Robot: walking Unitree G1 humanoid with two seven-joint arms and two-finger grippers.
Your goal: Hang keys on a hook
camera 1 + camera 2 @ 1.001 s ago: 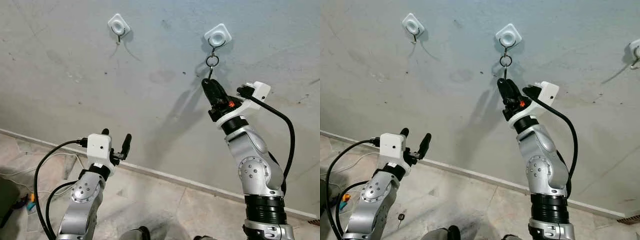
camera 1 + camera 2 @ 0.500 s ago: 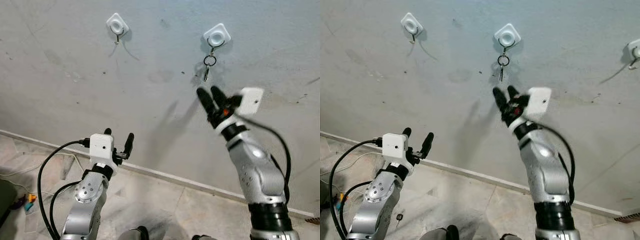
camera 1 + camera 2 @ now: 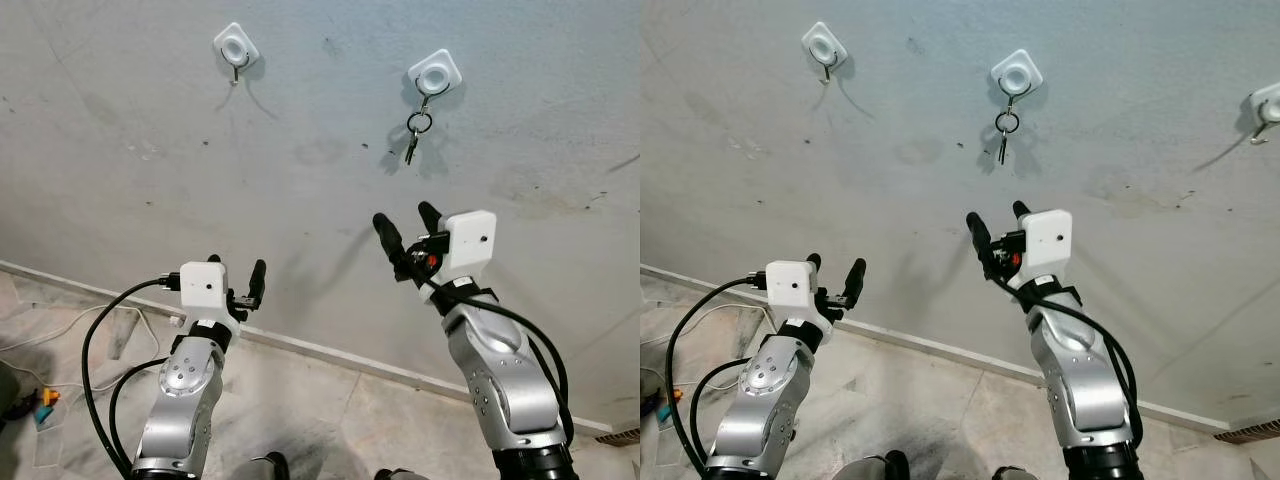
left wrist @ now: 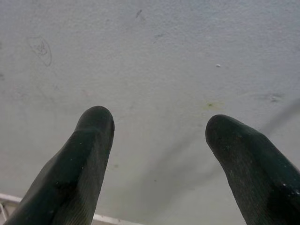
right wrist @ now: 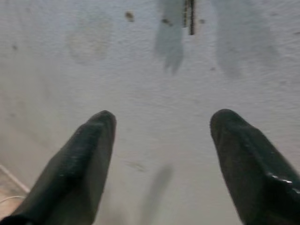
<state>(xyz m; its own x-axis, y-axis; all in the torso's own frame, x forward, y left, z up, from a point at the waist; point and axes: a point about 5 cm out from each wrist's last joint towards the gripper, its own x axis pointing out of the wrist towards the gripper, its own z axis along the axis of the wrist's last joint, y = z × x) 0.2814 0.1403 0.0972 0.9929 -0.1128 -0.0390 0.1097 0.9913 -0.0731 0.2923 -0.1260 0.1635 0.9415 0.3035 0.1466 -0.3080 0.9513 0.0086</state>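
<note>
Keys [image 3: 412, 137] hang on hook [image 3: 433, 78]; R gripper [image 3: 405, 228] below, L gripper [image 3: 236, 280] low, both jaws open.

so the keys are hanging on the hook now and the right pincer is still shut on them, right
Not quite. The keys do hang on the hook, but the right pincer is open and well below them, holding nothing. The left eye view shows this; the right wrist view shows its fingers spread apart.

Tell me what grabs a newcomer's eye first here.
The keys dangle from a white hook on the grey wall. Below them the right gripper stands open and empty. Another white hook sits bare to the left, above the open left gripper.
</note>
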